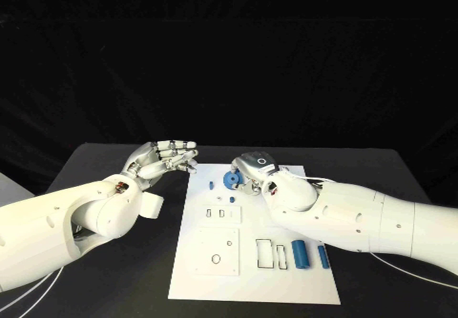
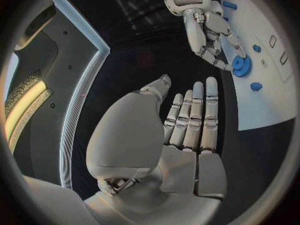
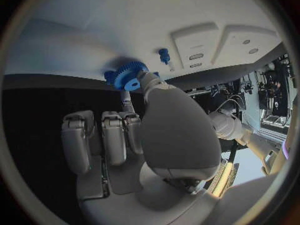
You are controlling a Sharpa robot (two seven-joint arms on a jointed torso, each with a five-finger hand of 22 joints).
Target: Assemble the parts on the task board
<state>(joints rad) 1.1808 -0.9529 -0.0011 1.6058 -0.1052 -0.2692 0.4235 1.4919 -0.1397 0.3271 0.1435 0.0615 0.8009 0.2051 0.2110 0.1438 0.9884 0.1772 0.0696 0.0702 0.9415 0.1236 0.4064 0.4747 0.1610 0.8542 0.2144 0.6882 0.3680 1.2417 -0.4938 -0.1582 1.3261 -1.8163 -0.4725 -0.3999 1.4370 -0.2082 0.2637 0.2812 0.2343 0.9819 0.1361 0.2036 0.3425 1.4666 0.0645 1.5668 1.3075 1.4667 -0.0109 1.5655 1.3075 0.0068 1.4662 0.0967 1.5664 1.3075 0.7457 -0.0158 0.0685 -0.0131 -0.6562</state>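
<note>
- my right hand (image 1: pixel 253 173) touches the blue gear (image 1: pixel 230 179) on the task board (image 1: pixel 256 291); whether it pinches it, i cannot tell.
- my left hand (image 1: pixel 162 159), fingers straight, pressed together, empty, hangs beside the board's far corner, farther from the gear.

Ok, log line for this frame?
left hand: open, off board | right hand: on blue gear | task board: two blue cylinders loose
</note>
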